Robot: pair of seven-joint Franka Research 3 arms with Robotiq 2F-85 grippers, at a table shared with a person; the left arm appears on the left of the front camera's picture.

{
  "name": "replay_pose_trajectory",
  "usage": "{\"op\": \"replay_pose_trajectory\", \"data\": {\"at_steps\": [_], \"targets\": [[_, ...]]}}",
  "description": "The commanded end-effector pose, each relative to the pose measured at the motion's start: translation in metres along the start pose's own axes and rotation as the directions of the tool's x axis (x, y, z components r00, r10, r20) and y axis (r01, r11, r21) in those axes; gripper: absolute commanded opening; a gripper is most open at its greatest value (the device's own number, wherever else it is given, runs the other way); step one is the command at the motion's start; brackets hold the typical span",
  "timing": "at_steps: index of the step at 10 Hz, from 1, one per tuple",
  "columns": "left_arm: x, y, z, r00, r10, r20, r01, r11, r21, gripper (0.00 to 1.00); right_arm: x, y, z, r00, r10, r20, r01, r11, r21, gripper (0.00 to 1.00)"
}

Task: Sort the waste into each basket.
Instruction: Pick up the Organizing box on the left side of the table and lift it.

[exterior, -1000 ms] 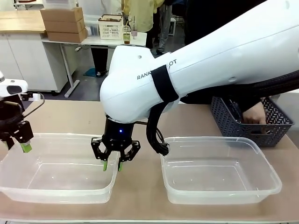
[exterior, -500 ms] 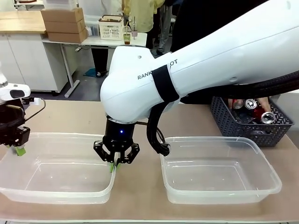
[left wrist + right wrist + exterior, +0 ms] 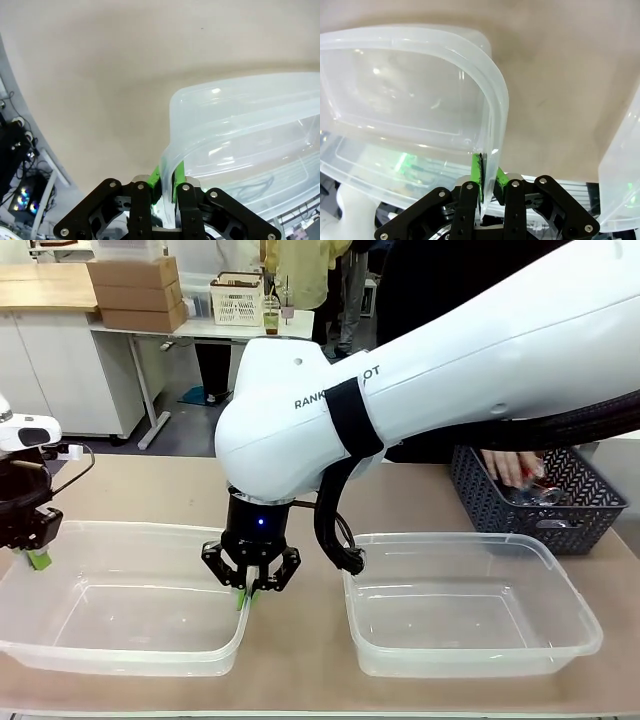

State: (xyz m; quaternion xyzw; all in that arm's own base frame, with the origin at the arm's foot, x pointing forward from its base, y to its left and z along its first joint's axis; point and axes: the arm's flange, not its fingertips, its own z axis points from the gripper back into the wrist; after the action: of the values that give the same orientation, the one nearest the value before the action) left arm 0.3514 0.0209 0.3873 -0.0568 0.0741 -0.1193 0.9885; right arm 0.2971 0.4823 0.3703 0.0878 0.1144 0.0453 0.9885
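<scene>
Pinching left tub (image 3: 120,648) at both short ends: left gripper (image 3: 38,558) clamps left rim, right gripper (image 3: 247,592) clamps right rim, each with tub wall squeezed between green pads. Tub sits at front-left corner of table (image 3: 300,505). Right tub (image 3: 470,662) at front right, near first, not touching. Grey basket (image 3: 495,508) at far right edge; person's hand (image 3: 508,466) inside it, on clear bottle (image 3: 541,494).

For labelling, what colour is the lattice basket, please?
Dark grey basket; the front view shows it best.
</scene>
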Motion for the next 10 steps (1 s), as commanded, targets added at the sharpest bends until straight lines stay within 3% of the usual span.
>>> {"op": "replay_pose_trajectory", "data": {"at_steps": [1,4,6,8,9,10], "targets": [[-0.111,-0.043,-0.068,0.999,0.048,0.012,-0.049,0.999,0.024,0.00,-0.004,0.001,0.017,1.000,-0.021,-0.021,0.020,0.999,-0.029,0.00],[-0.073,-0.058,0.039,0.995,0.088,0.047,-0.091,0.993,0.069,0.00,-0.016,-0.027,0.097,0.999,-0.046,-0.019,0.045,0.995,-0.087,0.00],[-0.042,-0.061,0.089,0.989,0.139,0.052,-0.139,0.990,0.001,0.00,-0.026,-0.049,0.132,0.998,-0.022,-0.059,0.016,0.995,-0.103,0.00],[-0.023,-0.072,0.145,0.979,0.122,0.164,-0.112,0.991,-0.073,0.00,-0.033,-0.071,0.144,0.996,-0.003,-0.087,-0.010,0.988,-0.153,0.00],[-0.047,-0.080,0.098,0.989,0.114,0.097,-0.111,0.993,-0.041,0.00,-0.046,-0.075,0.133,0.992,0.114,-0.049,-0.117,0.991,-0.063,0.00],[-0.047,-0.080,0.098,0.989,0.114,0.097,-0.111,0.993,-0.041,0.00,-0.033,-0.045,0.142,0.999,-0.030,-0.035,0.026,0.994,-0.102,0.00]]}}
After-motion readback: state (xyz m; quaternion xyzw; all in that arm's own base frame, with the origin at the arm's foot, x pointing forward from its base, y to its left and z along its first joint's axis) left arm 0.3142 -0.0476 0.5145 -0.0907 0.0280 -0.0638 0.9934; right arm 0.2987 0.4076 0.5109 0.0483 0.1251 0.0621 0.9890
